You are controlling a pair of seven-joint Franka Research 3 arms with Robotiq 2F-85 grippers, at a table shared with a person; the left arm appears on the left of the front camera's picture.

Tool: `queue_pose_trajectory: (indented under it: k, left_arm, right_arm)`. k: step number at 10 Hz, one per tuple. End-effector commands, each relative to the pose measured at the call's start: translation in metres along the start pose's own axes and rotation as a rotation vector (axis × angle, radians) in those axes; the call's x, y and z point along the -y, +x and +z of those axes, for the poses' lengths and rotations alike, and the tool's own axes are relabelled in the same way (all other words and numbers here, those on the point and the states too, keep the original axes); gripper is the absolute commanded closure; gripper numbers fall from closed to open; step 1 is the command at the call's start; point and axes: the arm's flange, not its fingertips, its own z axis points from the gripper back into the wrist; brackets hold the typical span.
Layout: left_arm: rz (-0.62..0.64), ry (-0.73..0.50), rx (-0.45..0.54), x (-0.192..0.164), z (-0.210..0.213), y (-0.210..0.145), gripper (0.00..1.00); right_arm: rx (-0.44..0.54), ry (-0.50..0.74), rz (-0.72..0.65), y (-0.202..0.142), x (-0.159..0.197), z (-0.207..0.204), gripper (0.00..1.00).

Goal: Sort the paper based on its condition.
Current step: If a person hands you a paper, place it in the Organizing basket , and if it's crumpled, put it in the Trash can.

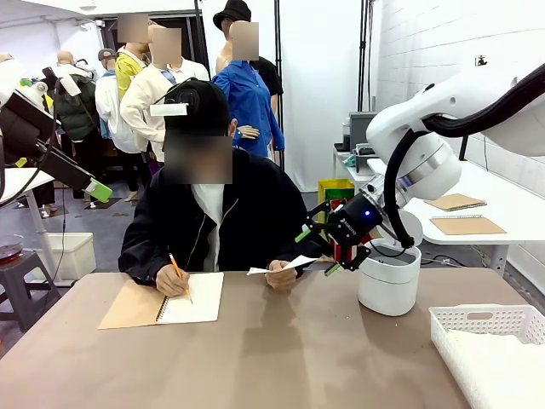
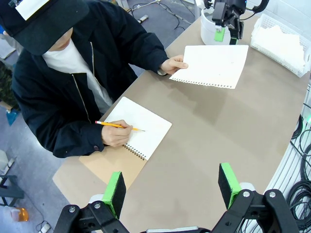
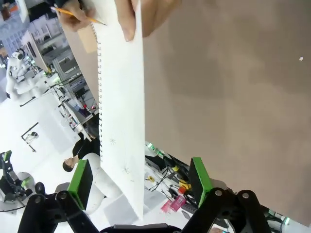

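Paper sheet is held up over the counter by the person's hand. Its end sits between the wide-apart right pincer fingers. The left pincer is apart too.

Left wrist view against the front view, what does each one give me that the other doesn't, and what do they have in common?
Left wrist view: the loose sheet's face from above, with its ragged punched edge, and cables at the picture's right edge. Front view: two brown booklets on the side table, and clothed mannequins standing far behind. Both: the person's hand writing in the spiral notebook, the other hand holding out that sheet, the open right gripper near it, the white bin and the white basket.
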Motion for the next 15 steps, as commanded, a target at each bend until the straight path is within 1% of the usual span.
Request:
queue_pose_trajectory:
  k: [1, 4, 6, 7, 9, 10, 11, 14, 15]
  left_arm:
    - [0.011, -0.002, -0.002, 0.001, 0.000, 0.001, 0.00]
    - [0.011, -0.002, -0.002, 0.001, 0.000, 0.001, 0.00]
    - [0.011, -0.002, -0.002, 0.001, 0.000, 0.001, 0.00]
    - [0.011, -0.002, -0.002, 0.001, 0.000, 0.001, 0.00]
    - [0.011, -0.002, -0.002, 0.001, 0.000, 0.001, 0.00]
    - [0.011, -0.002, -0.002, 0.001, 0.000, 0.001, 0.00]
    - [0.011, -0.002, -0.002, 0.001, 0.000, 0.001, 0.00]
    - [0.011, -0.002, -0.002, 0.001, 0.000, 0.001, 0.00]
    - [0.011, -0.002, -0.002, 0.001, 0.000, 0.001, 0.00]
  right_arm:
    - [-0.022, 0.049, -0.024, 0.009, -0.003, -0.007, 0.00]
    - [-0.058, 0.129, -0.029, 0.018, 0.002, -0.022, 0.00]
    - [-0.071, 0.135, -0.038, 0.024, 0.003, -0.030, 0.00]
    - [-0.059, 0.137, -0.038, 0.028, 0.004, -0.033, 0.00]
    - [-0.063, 0.135, -0.001, 0.034, 0.005, -0.034, 0.00]
    - [-0.058, 0.114, -0.058, 0.022, 0.009, -0.031, 0.20]
    - [-0.043, 0.113, -0.067, 0.023, 0.008, -0.031, 0.40]
    - [-0.038, 0.124, -0.078, 0.024, 0.009, -0.030, 1.00]
    - [-0.038, 0.126, -0.078, 0.024, 0.010, -0.031, 1.00]
